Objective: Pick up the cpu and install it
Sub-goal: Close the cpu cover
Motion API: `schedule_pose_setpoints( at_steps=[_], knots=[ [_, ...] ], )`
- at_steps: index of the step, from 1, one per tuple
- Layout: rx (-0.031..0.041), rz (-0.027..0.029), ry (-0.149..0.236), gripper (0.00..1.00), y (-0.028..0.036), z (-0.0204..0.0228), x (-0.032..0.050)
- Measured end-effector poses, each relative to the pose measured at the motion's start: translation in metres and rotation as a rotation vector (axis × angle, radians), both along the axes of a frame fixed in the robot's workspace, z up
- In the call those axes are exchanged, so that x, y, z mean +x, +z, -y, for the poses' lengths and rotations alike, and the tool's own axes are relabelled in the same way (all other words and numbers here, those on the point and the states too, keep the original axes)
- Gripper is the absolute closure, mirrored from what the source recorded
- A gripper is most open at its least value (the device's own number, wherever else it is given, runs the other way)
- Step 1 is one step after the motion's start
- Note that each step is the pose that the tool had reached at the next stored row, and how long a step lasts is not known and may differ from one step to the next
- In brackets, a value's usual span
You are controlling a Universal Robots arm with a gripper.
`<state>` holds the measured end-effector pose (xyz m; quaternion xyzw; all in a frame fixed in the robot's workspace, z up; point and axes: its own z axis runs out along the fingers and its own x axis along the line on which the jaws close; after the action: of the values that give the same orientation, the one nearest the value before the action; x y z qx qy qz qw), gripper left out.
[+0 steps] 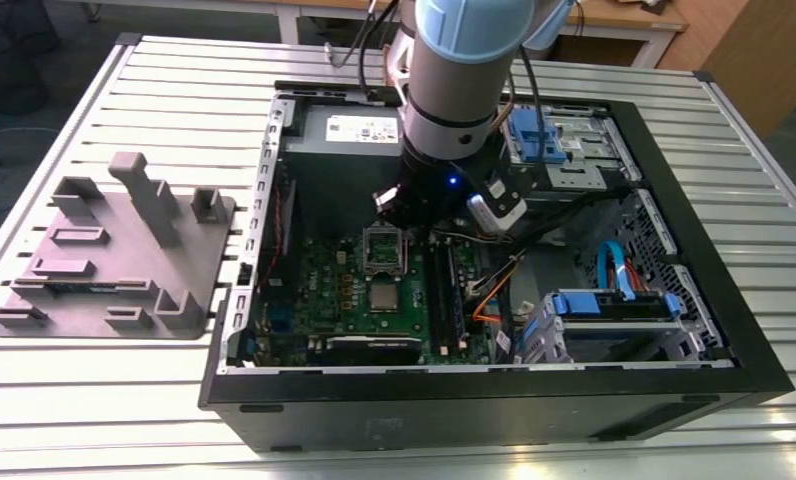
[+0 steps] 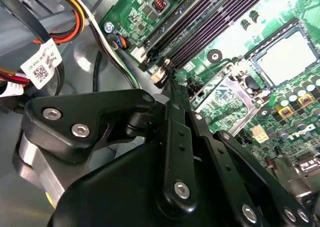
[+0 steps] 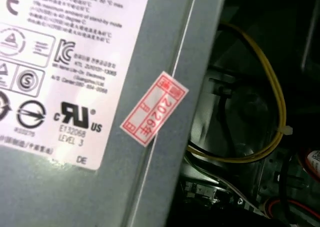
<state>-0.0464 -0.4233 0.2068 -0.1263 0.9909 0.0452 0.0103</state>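
Note:
The cpu (image 1: pixel 386 296) is a small silvery square lying flat in the motherboard socket; in the second wrist view the cpu (image 2: pixel 286 60) shows pale grey inside a dark rim. Beside it the hinged silver socket frame (image 1: pixel 385 244) stands open, and it also shows in the second wrist view (image 2: pixel 227 94). My gripper (image 1: pixel 414 222) hangs over the board just behind the frame. Its black fingers (image 2: pixel 172 112) meet at the tips (image 2: pixel 167 69) with nothing between them, close to the end of the memory slots and apart from the cpu.
A grey holder tray (image 1: pixel 118 250) with raised blocks sits on the slatted table at the exterior view's left. The case walls (image 1: pixel 505 385) ring the board. Drive cages with blue parts (image 1: pixel 612 305), loose cables (image 2: pixel 75 17) and the labelled power supply (image 3: pixel 75 87) crowd the gripper.

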Motion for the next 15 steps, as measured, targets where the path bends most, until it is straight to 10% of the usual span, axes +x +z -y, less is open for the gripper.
schedule_pose_setpoints(
  at_steps=[15],
  knots=[
    [0.0037, 0.0036, 0.051, 0.89, -0.0035, 0.0, -0.0002]
  ],
)
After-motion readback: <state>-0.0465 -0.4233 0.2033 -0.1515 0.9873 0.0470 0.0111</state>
